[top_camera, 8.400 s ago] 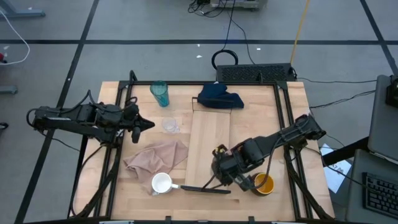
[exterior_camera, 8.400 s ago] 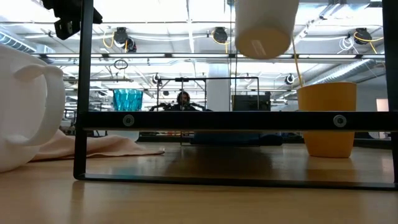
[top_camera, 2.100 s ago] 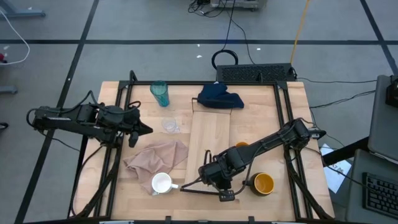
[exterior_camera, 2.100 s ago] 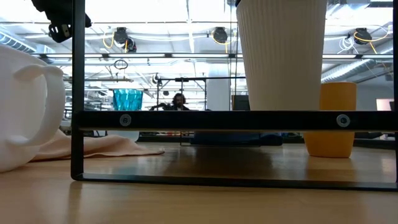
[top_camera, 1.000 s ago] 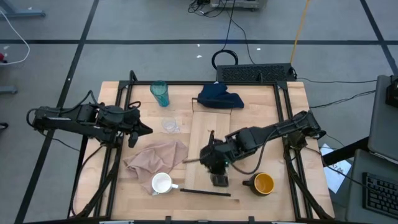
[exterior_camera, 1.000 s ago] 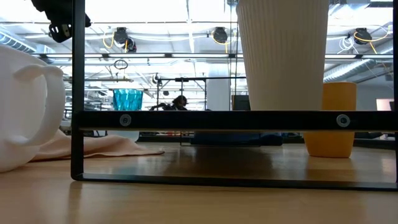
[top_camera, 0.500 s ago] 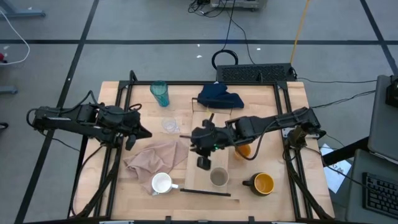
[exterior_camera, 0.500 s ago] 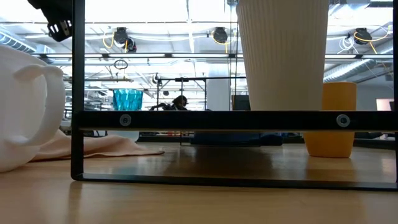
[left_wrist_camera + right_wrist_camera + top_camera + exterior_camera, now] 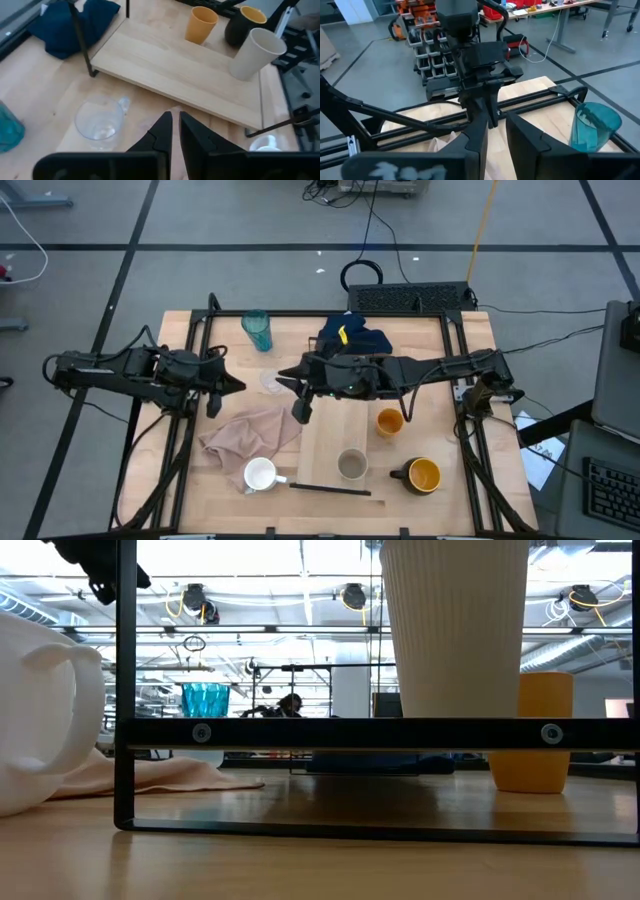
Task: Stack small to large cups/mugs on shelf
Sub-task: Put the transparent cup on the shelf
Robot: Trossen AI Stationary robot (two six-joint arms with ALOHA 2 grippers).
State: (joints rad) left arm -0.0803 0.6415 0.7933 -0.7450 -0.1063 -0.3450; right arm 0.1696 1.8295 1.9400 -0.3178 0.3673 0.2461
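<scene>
Right gripper [image 9: 297, 402], fingers nearly together and empty, hovers mid-frame by the clear cup [image 9: 272, 381]; left gripper [image 9: 222, 384] likewise. Beige cup [image 9: 351, 465] stands on the shelf [image 9: 330, 410]; low view shows its ribbed wall, a frame bar crossing it.

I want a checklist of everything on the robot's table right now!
Surface: wooden table, with the pale shelf board raised above it.
Job's things: beige cup stands on the shelf; orange cup at its right edge; dark mug, white mug, clear cup and teal tumbler are off the shelf.
Clutter: pink cloth and blue cloth.
Grippers: left gripper shut, empty, by the clear cup; right gripper slightly open, empty, over the shelf's left edge.
Cables: black cable and yellow cable on the floor behind the table.
Surroundings: grey floor, a keyboard at the back edge.
</scene>
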